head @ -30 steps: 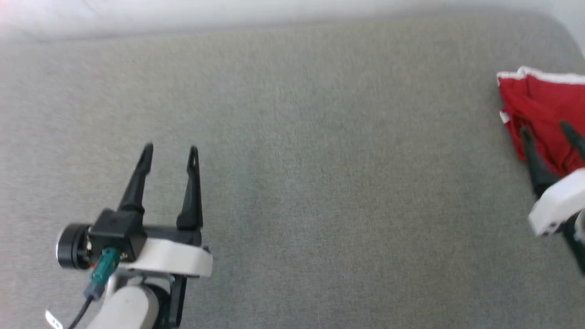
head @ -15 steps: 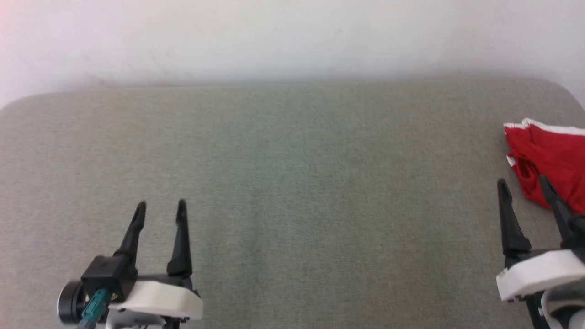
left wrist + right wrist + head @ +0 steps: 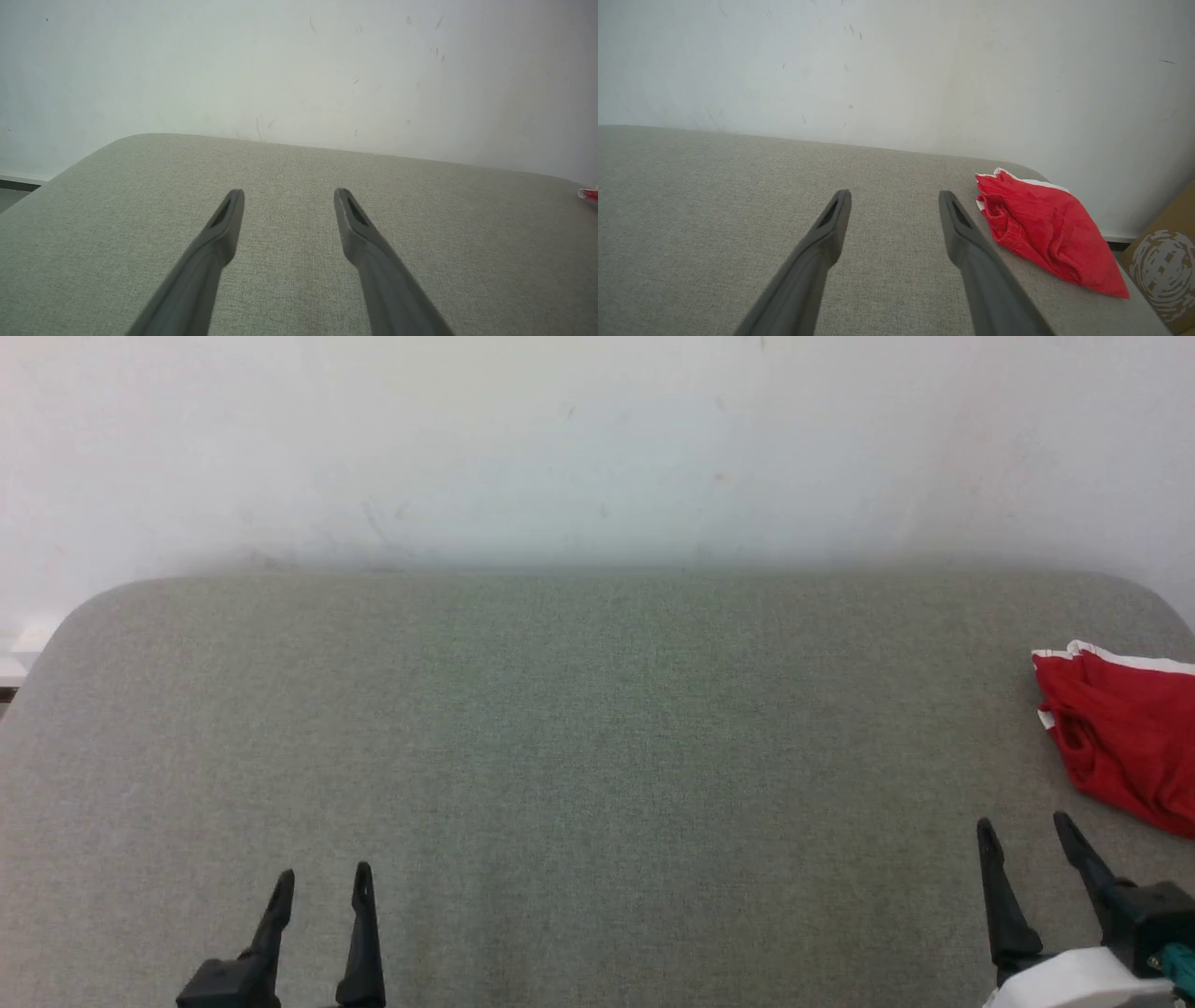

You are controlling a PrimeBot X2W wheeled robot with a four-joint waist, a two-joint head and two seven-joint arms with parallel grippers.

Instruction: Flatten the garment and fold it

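Red garment (image 3: 1043, 228) — bunched, long axis diagonal

We read no text or number: the garment (image 3: 1045, 228) shows red folds; the box (image 3: 1164, 261) at four o'clock bears an illegible pale swirl.

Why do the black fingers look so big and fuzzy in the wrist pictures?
Left wrist view: the left gripper sits close to the wide lens, so its fingers swell and soften near the bottom edge. Right wrist view: the right gripper does likewise; the garment farther off looks sharper. Head view: soft, even light.
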